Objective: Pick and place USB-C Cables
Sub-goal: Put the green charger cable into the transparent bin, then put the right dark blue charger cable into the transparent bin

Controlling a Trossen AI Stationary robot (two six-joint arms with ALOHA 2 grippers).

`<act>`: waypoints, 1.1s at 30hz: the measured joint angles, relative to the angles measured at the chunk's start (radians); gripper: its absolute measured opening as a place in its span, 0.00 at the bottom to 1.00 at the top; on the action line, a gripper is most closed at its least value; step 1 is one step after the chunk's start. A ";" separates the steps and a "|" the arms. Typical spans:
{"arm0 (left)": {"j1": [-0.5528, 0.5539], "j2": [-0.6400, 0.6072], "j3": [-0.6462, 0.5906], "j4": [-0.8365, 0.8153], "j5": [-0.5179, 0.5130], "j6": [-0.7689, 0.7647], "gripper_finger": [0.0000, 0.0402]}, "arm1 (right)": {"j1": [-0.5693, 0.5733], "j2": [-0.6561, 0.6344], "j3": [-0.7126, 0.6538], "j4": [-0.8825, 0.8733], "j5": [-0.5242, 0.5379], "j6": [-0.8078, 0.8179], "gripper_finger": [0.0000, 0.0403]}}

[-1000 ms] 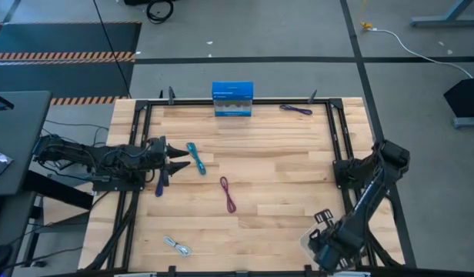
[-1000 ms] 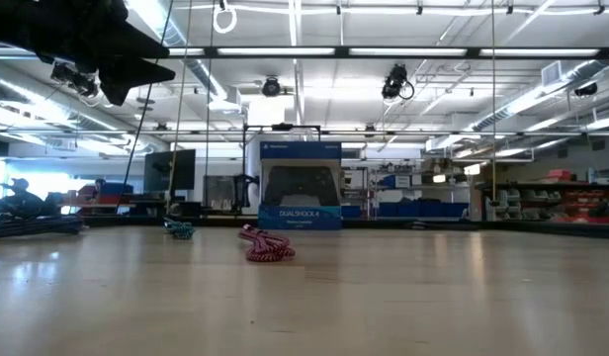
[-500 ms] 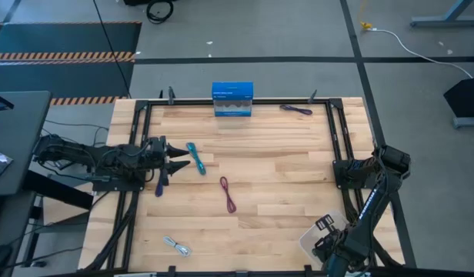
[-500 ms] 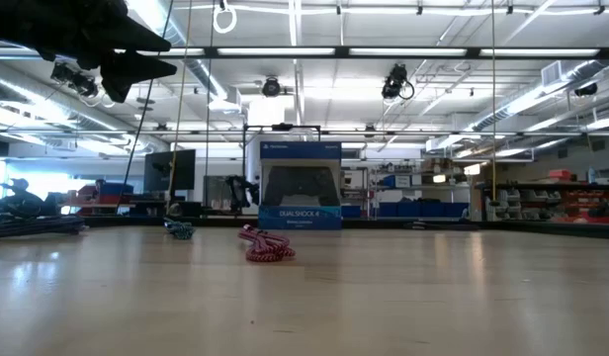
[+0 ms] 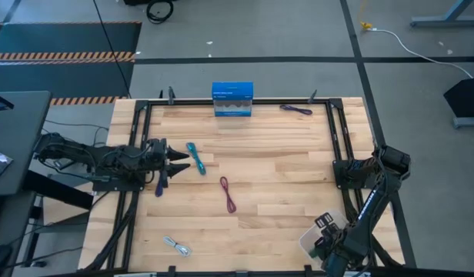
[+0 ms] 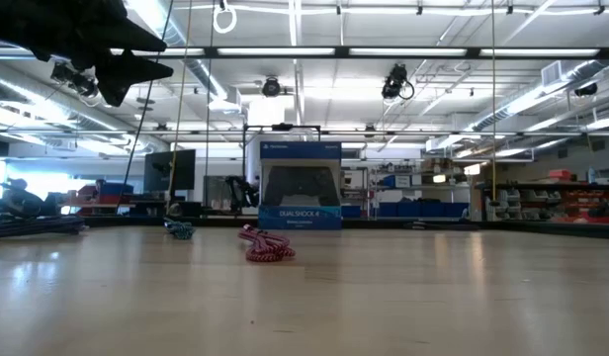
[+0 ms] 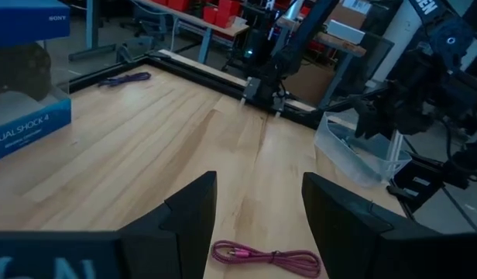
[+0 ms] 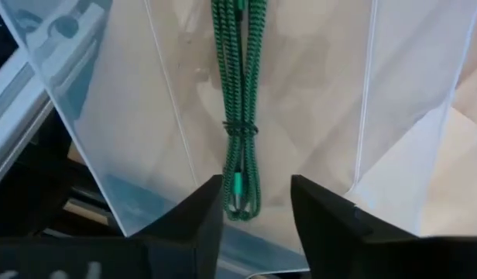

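Note:
A green USB-C cable (image 8: 240, 116) lies bundled on the floor of the clear tray (image 8: 169, 108) at the table's near right corner. My right gripper (image 8: 258, 209) hangs open over it, a finger on either side of the cable's near end. On the bare table lie a teal cable (image 5: 195, 158), a maroon cable (image 5: 228, 194), a white-grey cable (image 5: 176, 246) and a dark purple cable (image 5: 296, 109). My left gripper (image 5: 179, 161) is open and raised at the left, pointing at the teal cable.
A blue box (image 5: 232, 98) stands at the far edge, and a black frame (image 5: 333, 131) runs along the table's sides. A dark blue cord-like strip (image 5: 158, 183) lies beside the left gripper. Bare wood lies between the maroon cable and the tray (image 5: 312, 240).
My right gripper has shifted a little toward the table's right edge above the tray, uncovering more of the tray's left part.

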 joint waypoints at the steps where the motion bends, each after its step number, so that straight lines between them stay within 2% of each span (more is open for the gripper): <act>1: 0.000 0.000 0.000 0.001 0.000 0.000 0.49 | -0.003 -0.002 0.000 -0.005 0.003 0.002 0.42; 6: 0.001 0.000 0.000 0.032 -0.031 0.051 0.50 | -0.047 -0.044 0.046 -0.094 0.071 0.006 0.42; 9: 0.001 0.000 0.000 0.069 -0.085 0.101 0.50 | -0.082 -0.084 0.097 -0.148 0.160 -0.021 0.41; 12: 0.001 0.000 0.000 0.088 -0.098 0.123 0.50 | -0.128 -0.122 0.144 -0.183 0.272 -0.058 0.41; 17: -0.006 0.000 0.000 0.065 -0.081 0.123 0.50 | -0.260 -0.169 0.145 -0.221 0.481 -0.139 0.40; 21: -0.016 0.000 0.000 0.068 -0.078 0.120 0.50 | -0.425 -0.173 0.141 -0.215 0.629 -0.192 0.40; 27: -0.016 0.000 0.000 0.068 -0.075 0.115 0.50 | -0.723 -0.173 0.141 -0.122 0.648 -0.271 0.40; 33: -0.016 0.000 0.000 0.068 -0.021 0.097 0.50 | -0.982 -0.173 0.141 -0.005 0.591 -0.381 0.40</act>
